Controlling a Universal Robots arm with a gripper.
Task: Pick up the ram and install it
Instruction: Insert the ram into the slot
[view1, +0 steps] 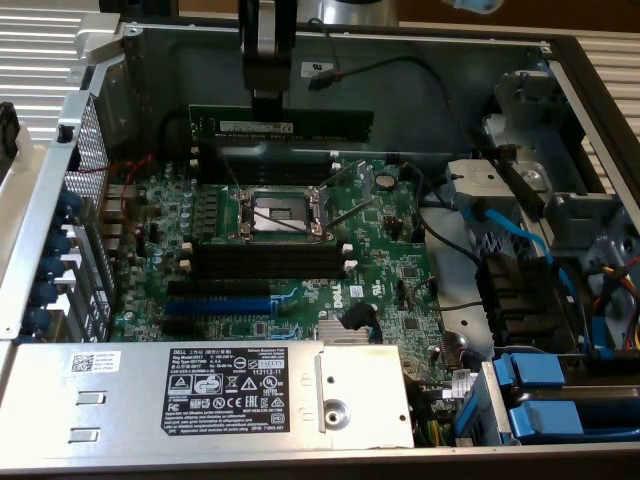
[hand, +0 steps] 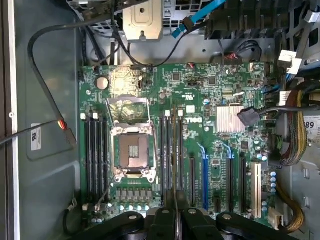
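One stick of ram (view1: 300, 125) is hanging in your gripper (view1: 266, 108), which is clamping its upper edge a little toward the exterior view's left of the stick's middle. You are holding it on edge, well above the motherboard (view1: 390, 270). Its long axis is running across the exterior view, parallel to the black slots (view1: 265, 258) flanking the CPU socket (view1: 278, 210). In the wrist view its thin edge is lying along the slot pair between the socket and the blue slot (view1: 215, 305), so that pair is, by my reading, sitting straight below the hand.
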